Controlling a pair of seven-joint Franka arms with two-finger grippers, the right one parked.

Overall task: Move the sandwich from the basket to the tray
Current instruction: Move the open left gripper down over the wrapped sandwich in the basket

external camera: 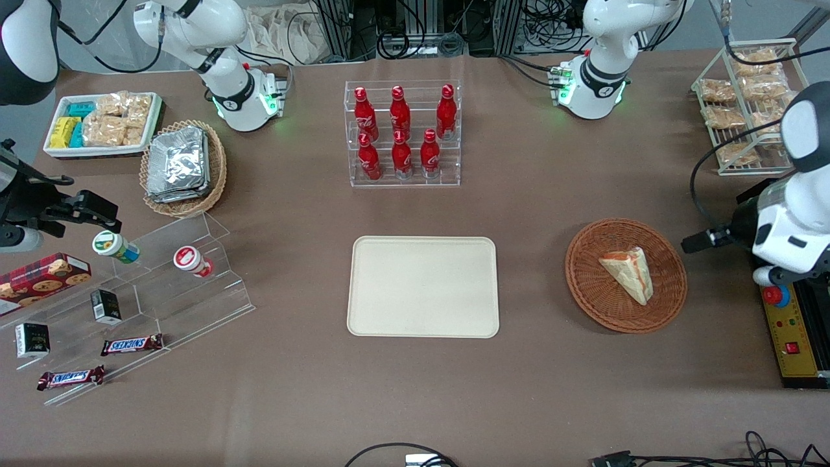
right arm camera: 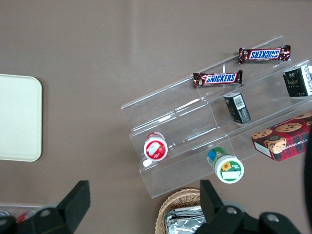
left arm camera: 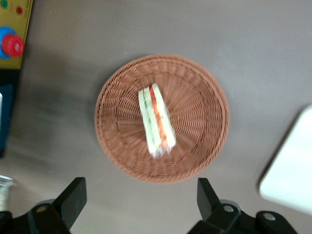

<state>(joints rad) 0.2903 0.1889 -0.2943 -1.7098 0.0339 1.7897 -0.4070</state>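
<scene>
The gripper point(left arm camera: 139, 202) hangs above the basket point(left arm camera: 204, 87), fingers spread wide and empty; the sandwich point(left arm camera: 156, 121) lies inside, the tray point(external camera: 423, 286) beside.

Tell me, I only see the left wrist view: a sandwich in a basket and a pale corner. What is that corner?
Observer: That's the tray. The front view shows nothing on it, and it lies beside the basket, toward the parked arm's end.
Visitor: Anything else nearby?
Observer: Six red bottles stand in a clear rack, farther from the front camera than the tray. The hand hangs open above the basket's edge, and the sandwich lies untouched.
</scene>
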